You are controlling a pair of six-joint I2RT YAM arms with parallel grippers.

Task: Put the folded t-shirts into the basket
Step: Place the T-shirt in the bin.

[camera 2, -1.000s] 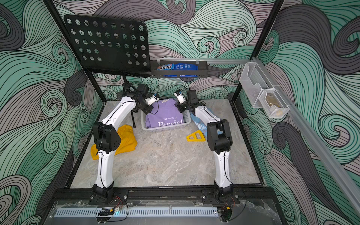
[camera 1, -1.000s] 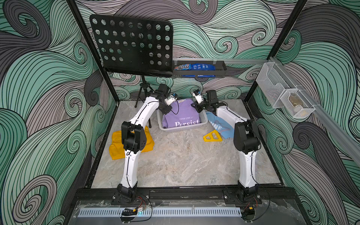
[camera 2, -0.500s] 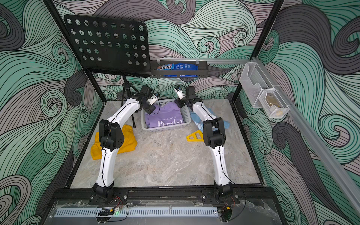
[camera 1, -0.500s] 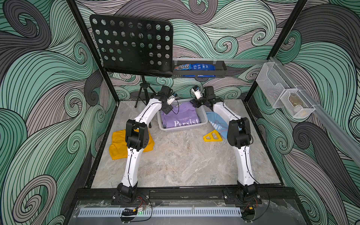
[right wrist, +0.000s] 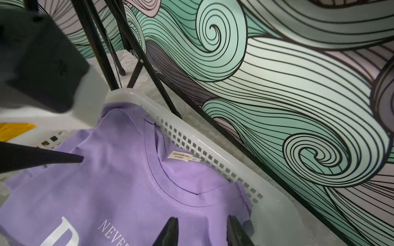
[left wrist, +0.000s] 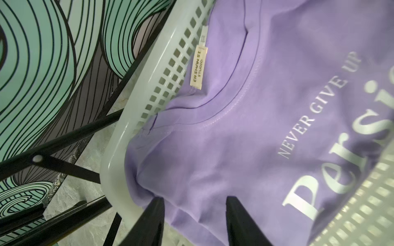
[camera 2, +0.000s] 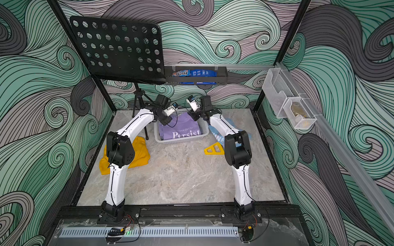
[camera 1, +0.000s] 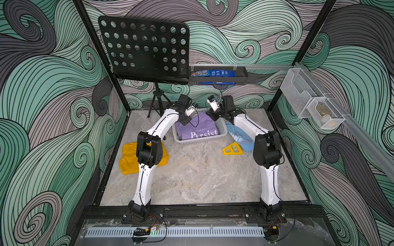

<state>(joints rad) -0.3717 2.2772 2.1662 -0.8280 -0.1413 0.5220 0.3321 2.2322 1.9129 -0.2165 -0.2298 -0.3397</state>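
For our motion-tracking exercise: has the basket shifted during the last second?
No. In a top view the basket has not moved: its left front corner lies just as close to the black stand as before.

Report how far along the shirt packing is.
Done: the lilac shirt lies in the basket. In hand: nothing; the left pincer and right pincer hover open over it. Left: the mustard shirt and the light blue shirt lie on the table outside the basket. No dark grey shirt shows.

Open table (camera 1: 191,170) centre — tripod legs (camera 1: 156,102) crowd the basket (camera 1: 200,140)'s far corner.
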